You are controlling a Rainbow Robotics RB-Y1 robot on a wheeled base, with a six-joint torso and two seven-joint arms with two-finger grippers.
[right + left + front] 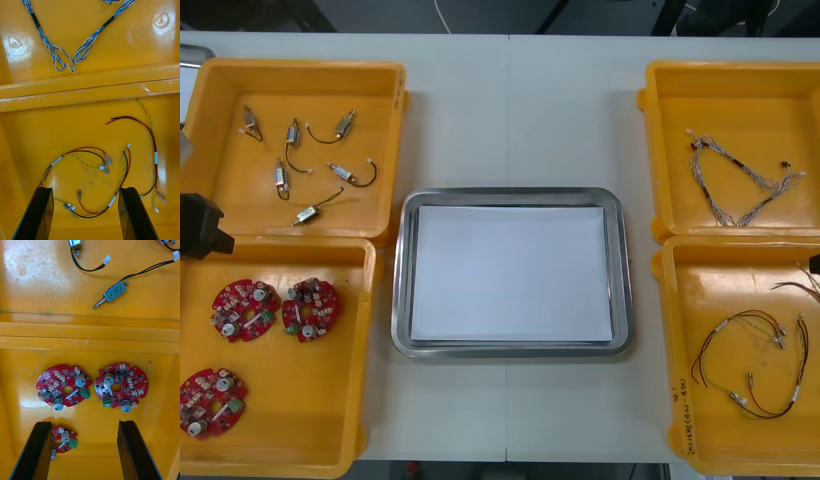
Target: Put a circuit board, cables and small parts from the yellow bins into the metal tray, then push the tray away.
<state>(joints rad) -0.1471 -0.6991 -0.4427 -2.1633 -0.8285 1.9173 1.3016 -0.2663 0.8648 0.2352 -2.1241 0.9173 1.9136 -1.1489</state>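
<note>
A circuit board (62, 435) (behind left jaws) is half hidden.

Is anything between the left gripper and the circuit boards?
Nothing visible does. The left gripper, open, hangs above the yellow bin, and the three red circuit boards lie uncovered on its floor.

1. Front view: bright, even light from overhead falls on the pale bench (510, 110). Shadows are soft and short, tucked under the walls of the yellow bins (310, 65).
2. The metal tray (405, 290) shows a thin gleam along its rim, and its white inside is evenly lit.
3. Right wrist view: white glare spots sit on the glossy bin floor near the blue and white cable (56, 56). The right pincer (85, 189) has dark, dull fingers.
4. Left wrist view: a pale sheen spreads near a small metal part (112, 294). The round red circuit boards (122, 386) cast faint shadows beyond the left pincer (84, 423).
</note>
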